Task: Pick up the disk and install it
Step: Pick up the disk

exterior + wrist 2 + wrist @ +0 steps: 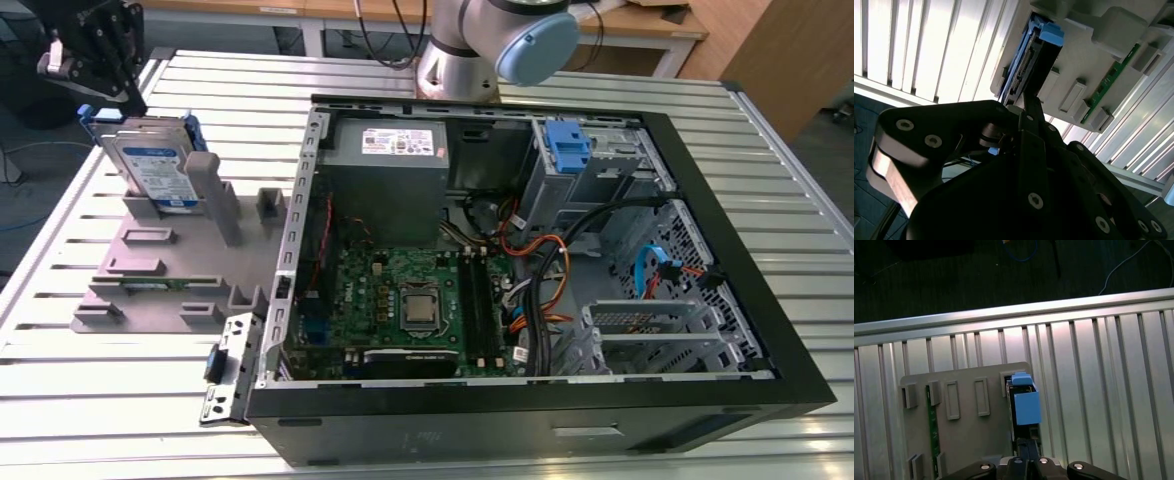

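Silver-grey with blue side rails, the disk (154, 165) stands on edge in a slot of the grey fixture (160, 250), directly below the fingers (1030, 107) of the black gripper (131, 100). The fingers are drawn together into a narrow pair with nothing between them; whether their tips touch the disk's upper edge cannot be told. In the first wrist view the disk (1027, 405) lies just past the fingertips, a blue rail end facing them. Farther from the fingers than the disk, a green memory module (160, 283) sits in another fixture slot. The fixture rests on the slatted aluminium table (107, 400). Well away from the fingers, toward the exterior view's right, the open computer case (747, 330) lies on its side.
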You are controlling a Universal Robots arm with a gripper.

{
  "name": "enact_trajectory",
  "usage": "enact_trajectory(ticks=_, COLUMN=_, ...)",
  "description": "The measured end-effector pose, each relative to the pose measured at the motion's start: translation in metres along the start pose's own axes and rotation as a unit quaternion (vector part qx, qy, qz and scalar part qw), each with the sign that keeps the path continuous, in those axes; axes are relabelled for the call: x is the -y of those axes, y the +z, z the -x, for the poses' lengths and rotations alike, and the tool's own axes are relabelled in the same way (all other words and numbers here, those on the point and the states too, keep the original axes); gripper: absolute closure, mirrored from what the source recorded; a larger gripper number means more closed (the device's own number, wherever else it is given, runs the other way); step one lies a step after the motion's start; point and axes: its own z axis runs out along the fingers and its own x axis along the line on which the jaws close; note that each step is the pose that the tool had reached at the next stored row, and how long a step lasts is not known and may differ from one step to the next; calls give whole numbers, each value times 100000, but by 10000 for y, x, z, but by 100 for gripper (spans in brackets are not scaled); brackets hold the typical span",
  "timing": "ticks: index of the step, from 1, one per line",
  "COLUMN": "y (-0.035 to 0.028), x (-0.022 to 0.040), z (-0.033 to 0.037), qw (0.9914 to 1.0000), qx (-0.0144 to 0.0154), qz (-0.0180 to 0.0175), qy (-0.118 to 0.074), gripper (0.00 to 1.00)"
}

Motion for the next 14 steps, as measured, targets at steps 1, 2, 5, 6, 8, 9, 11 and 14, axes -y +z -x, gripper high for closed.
enact_trajectory(ticks=1, y=0, x=0, z=0, qw=100000, qx=2, qz=-2, qy=0, gripper=89)
enact_trajectory(ticks=2, y=0, x=0, z=0, qw=100000, qx=3, qz=-2, qy=0, gripper=89)
enact_trajectory(ticks=5, y=0, x=0, z=0, qw=100000, qx=1, qz=-2, qy=-2, gripper=83)
enact_trajectory(ticks=6, y=0, x=0, z=0, qw=100000, qx=2, qz=0, qy=-3, gripper=71)
enact_trajectory(ticks=8, y=-1, x=0, z=0, qw=100000, qx=2, qz=0, qy=-2, gripper=65)
enact_trajectory(ticks=9, y=-1, x=0, z=0, qw=100000, qx=4, qz=-1, qy=-3, gripper=65)
enact_trajectory(ticks=11, y=-1, x=0, z=0, qw=100000, qx=2, qz=1, qy=1, gripper=53)
enact_trajectory(ticks=14, y=-1, x=0, z=0, qw=100000, qx=1, qz=0, qy=-1, gripper=47)
